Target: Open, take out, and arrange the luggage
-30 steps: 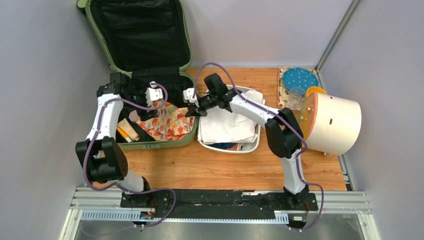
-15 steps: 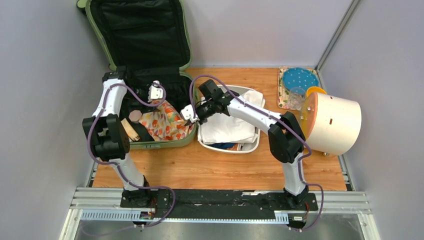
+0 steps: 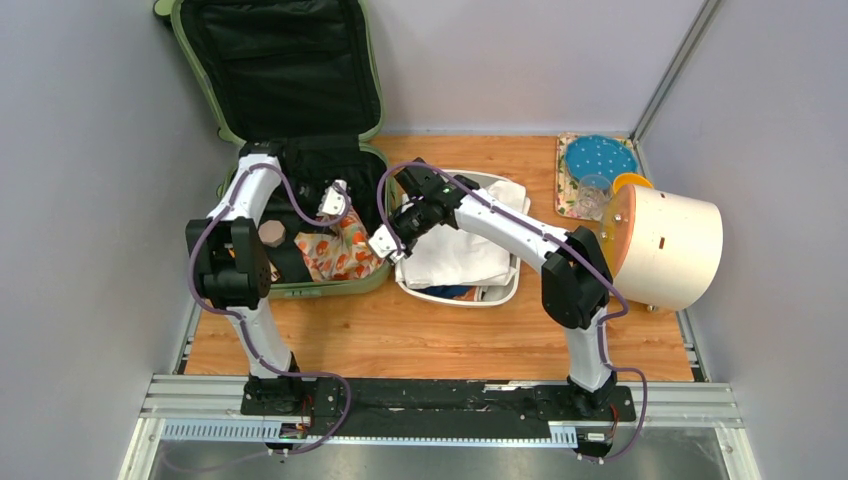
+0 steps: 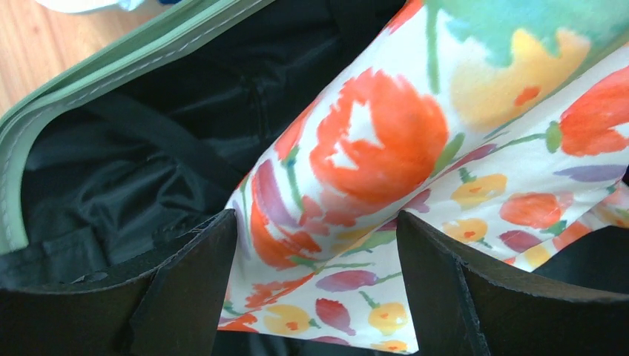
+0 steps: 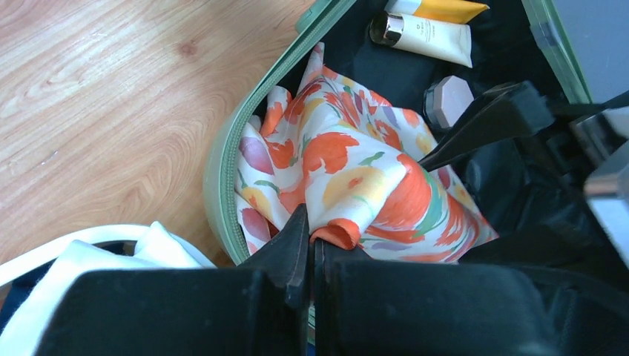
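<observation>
Right gripper point(image 3: 384, 243) is seen with its jaws pressed together at the four o'clock corner of the luggage point(image 3: 280, 70). A raised fold of a floral cloth point(image 3: 340, 250) appears to be pinched between its fingers, though the contact itself is partly hidden in the wrist view. In that view the cloth's orange hem point(image 5: 337, 233) is bunched right at the closed tips.

The left gripper point(image 3: 333, 204) is held inside the lower shell, at twelve o'clock of the cloth, with its jaws spread wide. In its wrist view both fingers point(image 4: 185, 289) are seen apart, and the floral cloth is framed between them without being squeezed.

The luggage is placed at the ten o'clock part of the table point(image 3: 400, 340) and lies open. Its lid is stood up against the back wall, the black lining exposed, and its green rim point(image 5: 222, 170) is rested on the wood. Inside the lower shell, at nine o'clock of the cloth, a cream tube point(image 5: 430, 37), a yellow tube point(image 5: 438, 9) and a round pink compact point(image 5: 449, 100) are seen.

A white tub point(image 3: 505, 290) is set just beside the luggage at its three o'clock, with a folded white cloth point(image 3: 455, 250) in it. A cream cylinder point(image 3: 670, 248) with an orange end is laid at the table's three o'clock edge.
</observation>
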{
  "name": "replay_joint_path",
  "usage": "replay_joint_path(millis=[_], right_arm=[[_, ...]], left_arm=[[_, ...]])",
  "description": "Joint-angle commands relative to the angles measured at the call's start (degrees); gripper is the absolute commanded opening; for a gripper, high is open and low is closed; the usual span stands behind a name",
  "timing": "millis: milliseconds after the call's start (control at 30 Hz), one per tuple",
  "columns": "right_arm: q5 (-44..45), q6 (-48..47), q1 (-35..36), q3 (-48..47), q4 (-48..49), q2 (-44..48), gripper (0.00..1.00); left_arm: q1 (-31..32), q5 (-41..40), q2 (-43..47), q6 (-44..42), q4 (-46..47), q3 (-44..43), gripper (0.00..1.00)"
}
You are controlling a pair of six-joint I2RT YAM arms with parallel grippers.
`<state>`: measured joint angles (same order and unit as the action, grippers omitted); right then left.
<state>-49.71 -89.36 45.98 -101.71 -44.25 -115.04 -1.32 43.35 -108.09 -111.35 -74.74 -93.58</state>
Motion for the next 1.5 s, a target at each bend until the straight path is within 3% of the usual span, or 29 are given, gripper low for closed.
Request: replay_joint_path(millis=[0, 67, 133, 167, 233, 267, 400, 567, 700, 800, 1100, 1267, 1467], right_arm=[[-1.35, -7.58, 0.52, -2.88, -4.18, 1.05, 0.00], [-0.91, -7.84, 0.43, -2.70, -4.18, 1.23, 0.00], [-0.04, -7.32, 0.17, -2.53, -3.74, 1.93, 0.00], [-0.03, -5.84, -0.01, -2.27, -3.22, 2.28, 0.00], [0.05, -0.92, -1.06, -1.74, -1.20, 3.68, 0.00], [0.23, 0.93, -1.41, -1.39, -0.32, 4.38, 0.00], [3.21, 11.90, -5.44, 0.90, 5.73, 9.29, 0.00], [6.11, 29.40, -11.07, -0.85, 8.74, 13.88, 0.00], [6.82, 32.58, -16.60, 0.10, 5.50, 19.75, 0.00], [7.52, 31.80, -18.98, 3.79, 2.95, 25.54, 0.00], [12.88, 34.96, -20.57, 12.84, -5.84, 44.36, 0.00], [15.17, 39.25, -21.19, 20.58, -11.72, 55.26, 0.00], [16.13, 45.14, -24.26, 27.34, -9.47, 54.86, 0.00]], left_arm=[[2.71, 0.34, 0.34, -14.33, -1.37, 2.43, 0.86], [3.69, -0.11, 0.69, -14.42, -0.93, 3.57, 0.85], [3.87, -0.81, 0.60, -13.90, -1.63, 3.49, 0.74], [3.96, -1.16, 0.78, -12.85, -2.07, 2.71, 0.54], [3.78, -1.78, 0.95, -6.64, -1.99, 0.95, 0.34], [3.70, -1.87, 1.22, -3.99, -1.99, -1.58, 0.00], [2.38, 2.25, 4.28, 7.00, -2.08, -7.05, 0.00], [4.21, 5.52, 14.30, 28.44, 11.68, -4.42, 0.00], [8.17, 4.03, 17.91, 37.58, 17.07, -4.15, 0.00], [12.30, 2.26, 19.41, 51.01, 23.31, -5.12, 0.00], [29.95, -1.34, 24.33, 61.67, 22.89, -3.89, 0.00], [34.36, 2.17, 25.65, 70.56, 22.36, -1.26, 0.00], [38.15, -2.47, 19.07, 78.82, 21.83, -2.39, 0.00]])
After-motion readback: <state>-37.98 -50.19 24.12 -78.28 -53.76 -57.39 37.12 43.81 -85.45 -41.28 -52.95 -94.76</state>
